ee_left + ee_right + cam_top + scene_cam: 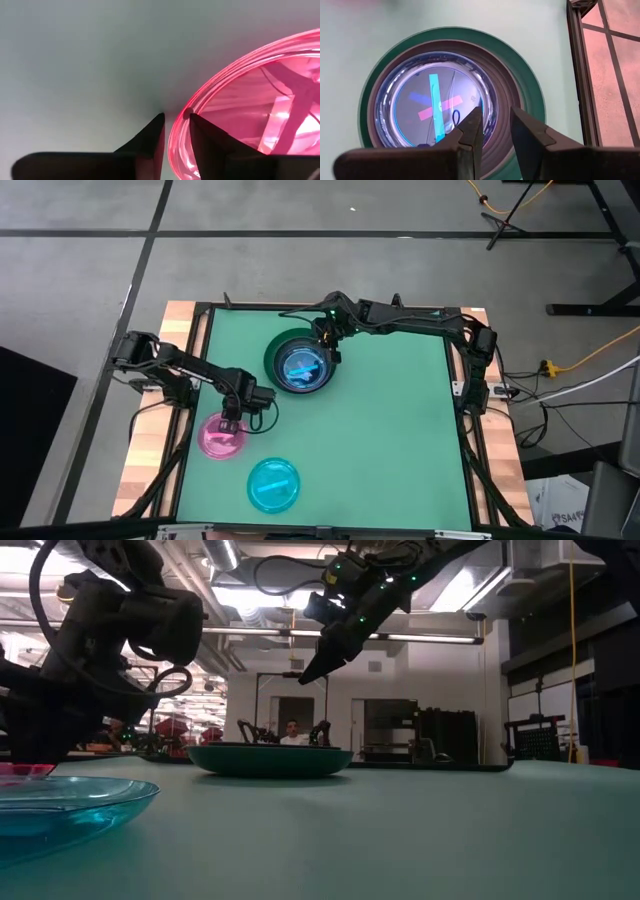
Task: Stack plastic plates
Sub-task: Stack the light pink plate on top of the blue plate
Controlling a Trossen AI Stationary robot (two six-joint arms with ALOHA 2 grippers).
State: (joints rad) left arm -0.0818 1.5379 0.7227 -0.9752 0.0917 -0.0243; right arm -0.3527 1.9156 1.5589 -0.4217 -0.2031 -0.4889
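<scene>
A large dark green plate (300,362) rests on the green mat at the far middle. A dark grey plate (502,95) and translucent bluish plates (435,102) are nested in it. My right gripper (328,346) hangs a little above this stack's right rim, slightly open with nothing between its fingers. A translucent pink plate (222,438) lies flat at the near left. My left gripper (232,420) points down at its far rim, only slightly open. A cyan plate (274,485) lies by the near edge. My left gripper comes from above and straddles the pink plate's far rim (176,134), one finger (205,142) inside the plate and the other outside on the mat side. Whether the fingers touch the rim I cannot tell. The plate lies flat on the mat.
The right half of the mat (400,440) has free room. A black frame (455,380) borders the mat, with wooden boards outside it. In the low view the cyan plate (70,805) is nearest the camera, and a person (291,732) shows in the room behind.
</scene>
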